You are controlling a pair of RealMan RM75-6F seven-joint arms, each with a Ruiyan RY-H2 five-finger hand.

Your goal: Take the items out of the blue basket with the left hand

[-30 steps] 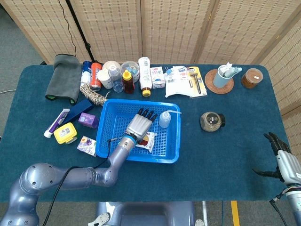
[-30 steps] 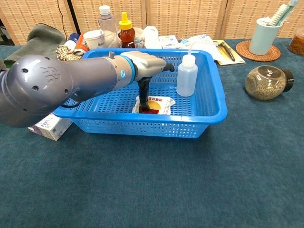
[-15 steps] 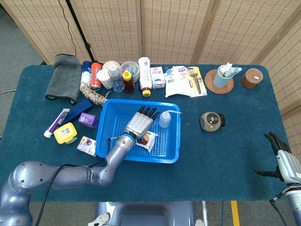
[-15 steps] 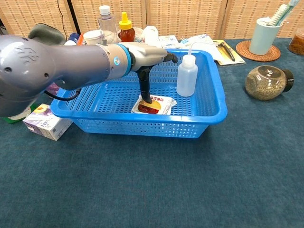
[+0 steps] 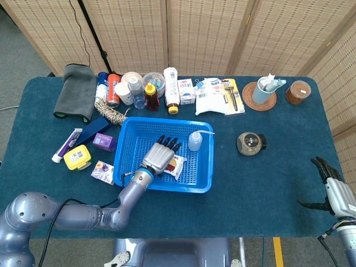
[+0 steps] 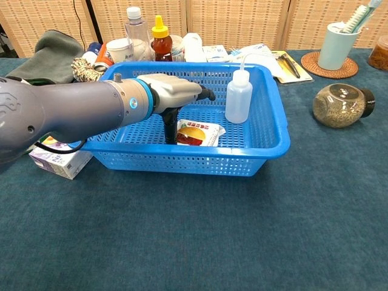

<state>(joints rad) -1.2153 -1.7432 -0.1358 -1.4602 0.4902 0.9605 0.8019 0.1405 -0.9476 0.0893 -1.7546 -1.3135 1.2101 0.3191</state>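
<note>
The rectangular blue perforated plastic basket [image 5: 125,167] [image 6: 267,142] sits on the dark teal cloth-covered table [image 5: 261,183] [image 6: 242,242], slightly left of centre. Two items lie inside it. A flat white snack packet with a red and yellow picture [image 5: 176,165] [image 6: 200,133] rests on the basket floor near the middle. A small translucent squeeze bottle with a bent spout [image 5: 194,141] [image 6: 239,96] stands upright toward the far right corner.

The left hand [image 5: 161,155] [image 6: 173,94] is inside the basket, above its floor, just left of the packet. Its dark fingers [image 5: 168,143] [image 6: 170,124] are apart; in the chest view one points down to the basket floor at the packet's left edge, and whether it touches the packet cannot be told. The hand holds nothing.

The right hand [image 5: 332,188] appears only in the head view, at the near right edge of the table, fingers spread and holding nothing.

Outside the basket, to its left, lie a yellow box [image 5: 77,157], a small purple box [image 5: 104,141], a white and purple carton [image 5: 102,171] [image 6: 57,159] and a white tube [image 5: 68,144]. A grey folded cloth [image 5: 74,92] [image 6: 51,53] lies at the far left. A row of bottles and jars stands along the far side, among them an amber bottle with a yellow cap [image 5: 151,96] [image 6: 160,41]. To the right of the basket a round glass jar [image 5: 250,143] [image 6: 339,105] lies on its side; further back a pale blue cup [image 5: 262,92] [image 6: 338,43] stands on a round woven coaster [image 5: 249,95] [image 6: 315,63]
</note>
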